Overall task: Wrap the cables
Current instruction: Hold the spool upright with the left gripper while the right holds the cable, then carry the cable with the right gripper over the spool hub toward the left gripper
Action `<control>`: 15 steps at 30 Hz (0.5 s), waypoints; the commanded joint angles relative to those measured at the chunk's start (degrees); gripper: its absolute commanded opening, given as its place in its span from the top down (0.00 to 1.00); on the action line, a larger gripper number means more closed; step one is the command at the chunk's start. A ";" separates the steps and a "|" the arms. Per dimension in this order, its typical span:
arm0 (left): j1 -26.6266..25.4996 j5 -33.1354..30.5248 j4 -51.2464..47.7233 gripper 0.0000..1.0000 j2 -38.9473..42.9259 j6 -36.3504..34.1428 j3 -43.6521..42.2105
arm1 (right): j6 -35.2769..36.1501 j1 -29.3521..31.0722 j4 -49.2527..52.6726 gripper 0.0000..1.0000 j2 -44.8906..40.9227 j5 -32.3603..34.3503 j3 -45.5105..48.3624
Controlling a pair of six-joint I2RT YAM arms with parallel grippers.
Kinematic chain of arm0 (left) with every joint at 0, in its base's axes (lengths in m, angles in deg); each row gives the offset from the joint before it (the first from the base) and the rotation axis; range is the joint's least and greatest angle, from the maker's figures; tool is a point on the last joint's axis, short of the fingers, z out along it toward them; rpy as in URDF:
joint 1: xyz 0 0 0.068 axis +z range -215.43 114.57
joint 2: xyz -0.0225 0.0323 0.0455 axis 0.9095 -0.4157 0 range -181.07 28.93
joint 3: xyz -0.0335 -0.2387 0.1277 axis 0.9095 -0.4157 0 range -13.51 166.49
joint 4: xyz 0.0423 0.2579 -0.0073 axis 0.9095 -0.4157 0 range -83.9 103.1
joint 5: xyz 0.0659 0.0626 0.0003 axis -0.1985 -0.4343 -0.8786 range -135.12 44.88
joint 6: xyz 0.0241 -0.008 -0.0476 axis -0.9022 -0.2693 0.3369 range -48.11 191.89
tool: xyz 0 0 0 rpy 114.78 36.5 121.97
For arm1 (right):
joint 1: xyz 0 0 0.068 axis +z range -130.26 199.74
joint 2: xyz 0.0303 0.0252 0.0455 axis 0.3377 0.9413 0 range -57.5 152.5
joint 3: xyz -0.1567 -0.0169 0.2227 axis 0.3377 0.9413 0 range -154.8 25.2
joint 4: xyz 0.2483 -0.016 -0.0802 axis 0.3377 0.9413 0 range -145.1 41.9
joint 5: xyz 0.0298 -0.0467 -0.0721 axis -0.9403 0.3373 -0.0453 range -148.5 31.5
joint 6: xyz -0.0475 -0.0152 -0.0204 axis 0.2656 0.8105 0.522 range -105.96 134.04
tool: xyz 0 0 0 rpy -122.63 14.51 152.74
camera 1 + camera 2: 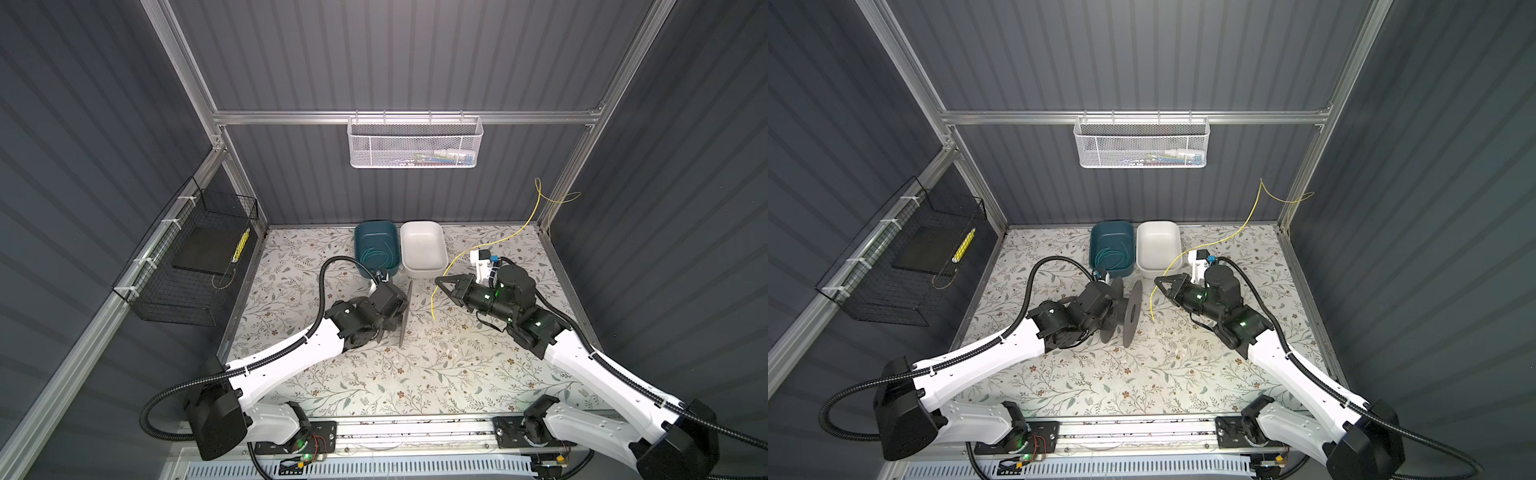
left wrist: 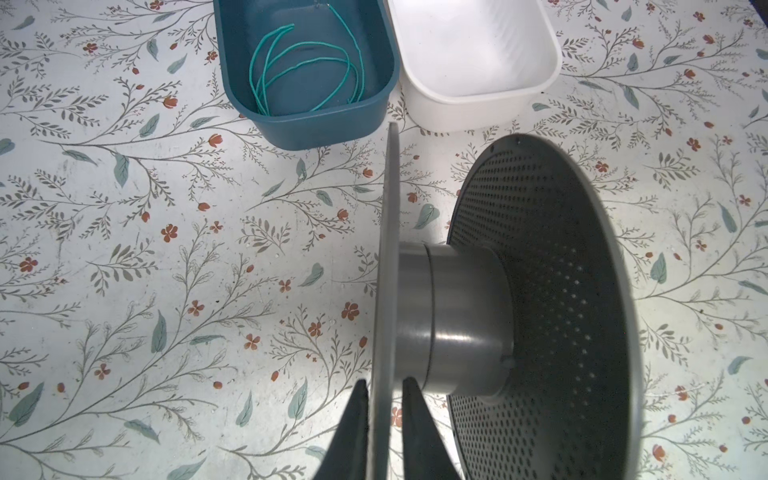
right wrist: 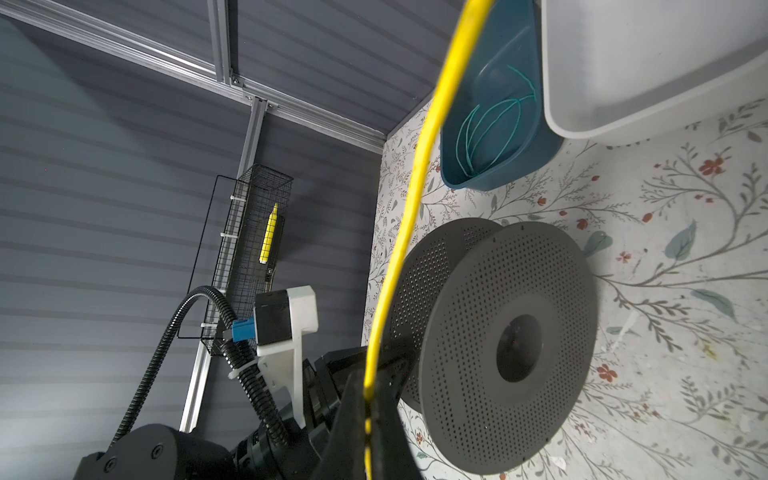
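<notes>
A grey perforated spool point(image 1: 1130, 316) stands on edge at mid-table, its axle level. My left gripper point(image 2: 384, 384) is shut on the thin rim of one flange point(image 2: 385, 249), one finger on each side, next to the hub point(image 2: 457, 328). My right gripper point(image 1: 438, 281) is shut on the yellow cable point(image 1: 515, 235), just right of the spool point(image 3: 507, 345). From the jaws the yellow cable point(image 3: 415, 187) arcs back to the rear right corner post, and a short free end hangs to the table. The teal-green cable point(image 2: 303, 70) lies coiled in the teal bin point(image 2: 316, 124).
A white bin point(image 1: 424, 270) sits beside the teal bin point(image 1: 376, 226) at the back of the floral table. A white mesh basket point(image 1: 415, 141) hangs on the rear rail. A black wire basket point(image 1: 187, 266) holding a yellow marker hangs on the left wall.
</notes>
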 commanded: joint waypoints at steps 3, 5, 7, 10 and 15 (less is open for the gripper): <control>-0.24 0.95 -0.21 0.69 0.27 -0.01 0.67 | -0.09 0.16 -1.66 1.00 0.00 -0.28 -0.55; -0.30 1.34 -0.16 0.64 0.56 -0.03 0.82 | -0.40 0.27 -1.95 1.00 0.24 -0.19 -0.50; -0.23 1.66 -0.03 0.61 1.32 -0.12 0.72 | -0.78 0.89 -2.65 1.00 0.85 0.07 -0.72; -0.27 2.79 1.39 0.57 4.14 -0.81 -0.76 | -1.11 2.64 -3.96 1.00 2.98 1.05 -2.08; -0.09 6.60 9.29 0.54 13.45 -1.82 -9.06 | -1.98 6.71 -8.33 1.00 11.19 3.19 -6.12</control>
